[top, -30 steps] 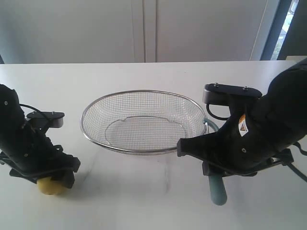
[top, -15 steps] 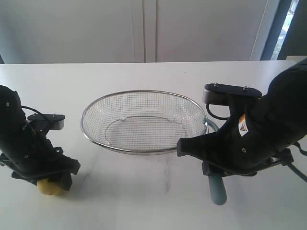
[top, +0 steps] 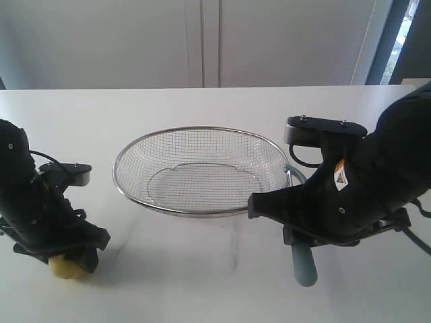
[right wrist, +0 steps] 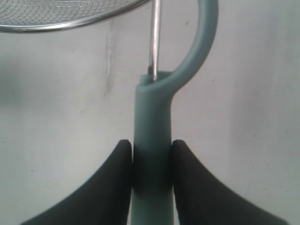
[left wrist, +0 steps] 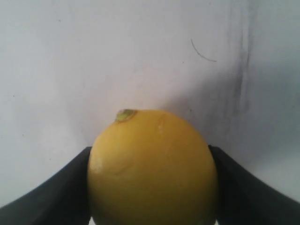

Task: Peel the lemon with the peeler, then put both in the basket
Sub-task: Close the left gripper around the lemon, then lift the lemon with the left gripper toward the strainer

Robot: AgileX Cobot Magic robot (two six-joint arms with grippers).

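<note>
**Lemon and Peeler Both Held, Basket Between Them**

The left gripper [left wrist: 151,185] was closed on the lemon [left wrist: 152,168]. One dark finger [left wrist: 56,192] pressed on each side of it, and they were only as far apart as the lemon was wide. The little green stem end of the lemon pointed away from the wrist. In the outside view the lemon [top: 65,267] peeked out low under the left arm, near the front left of the white table [top: 202,276]. It was hard to tell if the lemon sat on the table or hung just above it.

The right gripper [right wrist: 151,166] was closed tight on the peeler [right wrist: 151,131]. Its fingers squeezed the blue-green handle from both sides. The curved head and thin metal blade pointed toward the basket [top: 195,213], and the head was just beside the shiny rim. In the outside view the end of the handle stuck out below the right arm.

The basket sat in the middle of the table, between the two arms. The lemon was well apart from it.
</note>
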